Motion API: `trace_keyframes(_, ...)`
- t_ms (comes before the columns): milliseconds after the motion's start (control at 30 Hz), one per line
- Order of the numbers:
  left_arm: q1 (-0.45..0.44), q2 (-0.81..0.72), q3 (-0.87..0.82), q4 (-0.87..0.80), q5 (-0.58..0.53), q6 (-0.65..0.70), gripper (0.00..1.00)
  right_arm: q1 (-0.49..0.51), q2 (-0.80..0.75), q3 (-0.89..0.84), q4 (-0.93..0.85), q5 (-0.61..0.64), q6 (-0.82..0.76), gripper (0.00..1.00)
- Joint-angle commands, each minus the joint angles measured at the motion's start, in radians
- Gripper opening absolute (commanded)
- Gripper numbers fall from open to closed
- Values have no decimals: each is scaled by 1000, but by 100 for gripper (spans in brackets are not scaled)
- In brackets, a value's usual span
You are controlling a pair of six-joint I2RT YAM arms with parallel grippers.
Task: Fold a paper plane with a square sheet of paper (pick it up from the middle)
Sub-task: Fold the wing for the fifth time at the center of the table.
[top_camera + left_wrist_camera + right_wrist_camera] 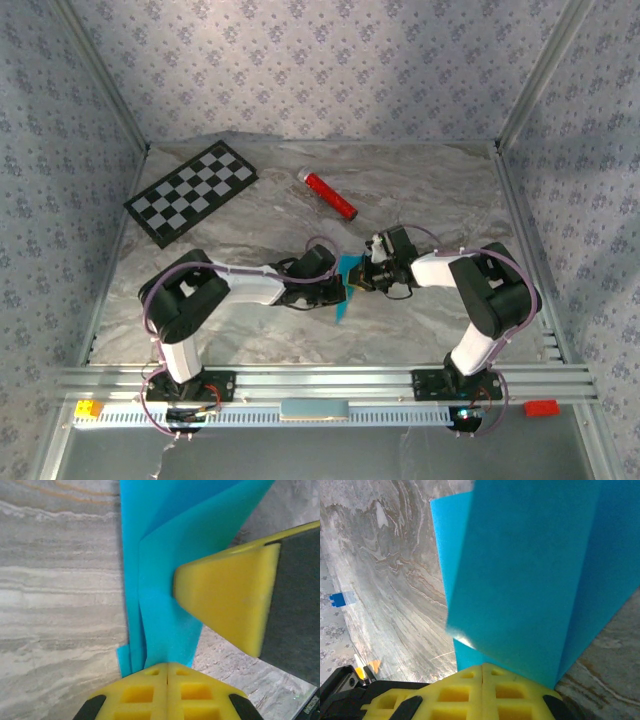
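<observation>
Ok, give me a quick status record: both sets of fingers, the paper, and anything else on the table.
left fingers: shut on the blue paper
right fingers: shut on the blue paper
blue paper: folded into layers, pinched from both sides at mid-table
red cylinder: lying beyond the arms, apart from the paper
checkerboard: flat, far left
</observation>
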Motion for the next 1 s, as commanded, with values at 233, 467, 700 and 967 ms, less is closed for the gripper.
trace_keyframes(233, -31, 43, -27, -247, -58, 4, 0, -19, -57, 11, -133, 73, -15, 2)
trace_keyframes(467, -42, 20, -54, -269, -48, 55, 0, -50, -179, 26, -175, 68, -61, 5)
trace_keyframes(700, -42, 4, -63, -277, -53, 73, 0, -11, -189, 5, -127, 16, -90, 5)
trace_keyframes(967, -42, 8, -58, -282, -55, 70, 0, 32, -89, 23, -102, 52, -87, 3)
